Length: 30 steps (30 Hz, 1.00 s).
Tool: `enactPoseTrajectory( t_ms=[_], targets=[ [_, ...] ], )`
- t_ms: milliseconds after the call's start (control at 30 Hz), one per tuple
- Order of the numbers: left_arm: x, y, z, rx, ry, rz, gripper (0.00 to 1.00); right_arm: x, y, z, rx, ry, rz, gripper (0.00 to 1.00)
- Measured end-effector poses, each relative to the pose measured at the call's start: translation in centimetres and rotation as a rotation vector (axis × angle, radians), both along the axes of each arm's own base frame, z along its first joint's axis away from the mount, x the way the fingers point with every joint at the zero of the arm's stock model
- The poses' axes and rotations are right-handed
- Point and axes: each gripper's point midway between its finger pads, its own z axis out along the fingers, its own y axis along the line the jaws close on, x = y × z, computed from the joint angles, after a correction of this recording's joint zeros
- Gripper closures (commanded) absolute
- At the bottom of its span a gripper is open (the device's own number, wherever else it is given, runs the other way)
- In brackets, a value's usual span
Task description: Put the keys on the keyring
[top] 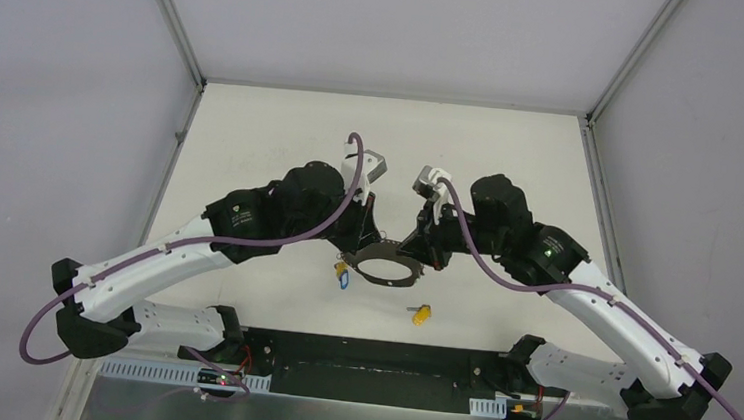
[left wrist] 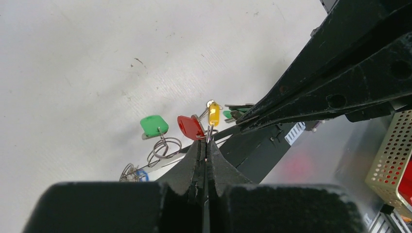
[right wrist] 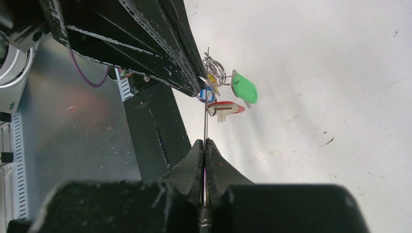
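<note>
In the top view the two arms (top: 174,255) meet at frame centre. The left gripper (top: 365,253) and right gripper (top: 413,255) both pinch the keyring (top: 383,282), and the hoop bridges the gap between them, blocking any straight pass there. A bunch of keys (top: 343,273) hangs at the hoop's lower left. One yellow key (top: 422,314) lies alone just below, in the narrow strip before the black base plate (top: 365,370). The table (top: 384,131) in the upper half is open, bounded by walls (top: 56,95) left and right. Purple cables (top: 28,328) loop outward at both lower corners
</note>
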Motion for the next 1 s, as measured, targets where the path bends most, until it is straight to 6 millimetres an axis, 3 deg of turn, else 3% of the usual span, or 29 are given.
enactPoseTrajectory(
  t_ms=[700, 1000],
  targets=[
    [1.6, 0.6, -0.4, 0.153, -0.044, 0.067, 1.0, 0.8, 0.4, 0.5, -0.063, 0.026, -0.044, 1.0],
    [2.9, 0.0, -1.3, 0.215, -0.05, 0.111, 1.0, 1.7, 0.7, -0.3, -0.108, 0.044, -0.096, 1.0]
  ],
)
